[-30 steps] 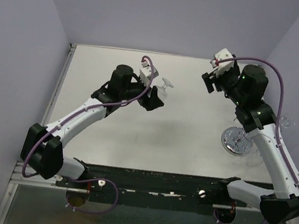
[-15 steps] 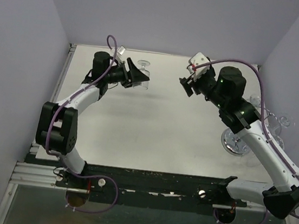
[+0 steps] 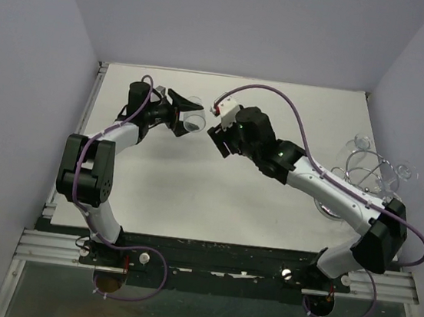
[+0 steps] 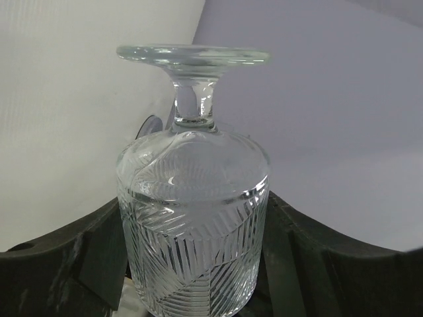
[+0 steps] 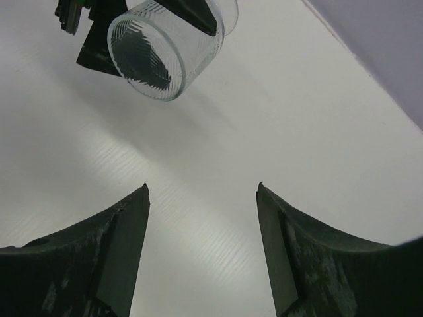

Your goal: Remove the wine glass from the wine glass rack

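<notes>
My left gripper (image 3: 183,114) is shut on a clear cut-pattern wine glass (image 3: 193,121) and holds it on its side above the far left of the table. In the left wrist view the glass bowl (image 4: 193,231) sits between the two black fingers and its foot (image 4: 193,55) points away. My right gripper (image 3: 219,140) is open and empty, just right of the glass and facing its open mouth. In the right wrist view the glass (image 5: 164,49) shows at the top left, beyond the open fingers (image 5: 125,238). The chrome wine glass rack (image 3: 366,176) stands at the right edge, behind the right forearm.
Other clear glasses (image 3: 357,148) hang on the rack, one at the far right (image 3: 405,173). The rack's mirrored base (image 3: 328,209) is partly hidden by my right arm. Lilac walls close in the table on three sides. A black rail runs along the near edge.
My right arm has swung left, away from the rack, to face the glass. My left arm has drawn back to the far left and turned the glass's mouth toward the right gripper.
</notes>
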You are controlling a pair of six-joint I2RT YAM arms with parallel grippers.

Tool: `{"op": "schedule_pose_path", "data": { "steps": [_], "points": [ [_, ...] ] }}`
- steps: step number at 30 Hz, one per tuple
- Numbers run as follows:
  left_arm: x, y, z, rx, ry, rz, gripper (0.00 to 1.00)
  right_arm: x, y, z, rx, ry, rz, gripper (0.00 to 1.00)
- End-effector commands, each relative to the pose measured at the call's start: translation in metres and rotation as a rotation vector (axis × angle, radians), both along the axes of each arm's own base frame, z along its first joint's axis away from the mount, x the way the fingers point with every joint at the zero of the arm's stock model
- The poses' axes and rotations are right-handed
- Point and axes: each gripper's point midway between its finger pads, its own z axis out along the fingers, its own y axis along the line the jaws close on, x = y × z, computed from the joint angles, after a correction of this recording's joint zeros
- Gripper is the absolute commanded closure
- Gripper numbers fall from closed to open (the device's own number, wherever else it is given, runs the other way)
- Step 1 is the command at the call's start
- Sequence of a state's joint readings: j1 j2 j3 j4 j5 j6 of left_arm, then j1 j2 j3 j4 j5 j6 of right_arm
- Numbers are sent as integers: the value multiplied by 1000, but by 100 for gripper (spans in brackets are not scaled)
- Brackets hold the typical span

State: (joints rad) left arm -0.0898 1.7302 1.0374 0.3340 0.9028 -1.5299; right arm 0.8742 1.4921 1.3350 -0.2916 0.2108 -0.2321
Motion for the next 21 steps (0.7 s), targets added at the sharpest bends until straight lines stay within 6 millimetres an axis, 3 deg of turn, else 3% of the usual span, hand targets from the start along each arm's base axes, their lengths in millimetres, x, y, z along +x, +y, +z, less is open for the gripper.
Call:
{"op": "schedule_pose_path", "data": {
  "steps": [1,8,16,21],
  "points": [
    [-8,-2,8,-64,205,62,100,13,11,19,109,3,-149,28],
    [-25,-3,18,-72,274,81,100,21,39,15,168,53,-165,34],
    [-39,-1,8,-71,348,92,100,26,52,4,183,80,-185,37],
    [-42,-1,15,-80,341,96,100,25,59,-4,186,99,-174,38]
  ]
}}
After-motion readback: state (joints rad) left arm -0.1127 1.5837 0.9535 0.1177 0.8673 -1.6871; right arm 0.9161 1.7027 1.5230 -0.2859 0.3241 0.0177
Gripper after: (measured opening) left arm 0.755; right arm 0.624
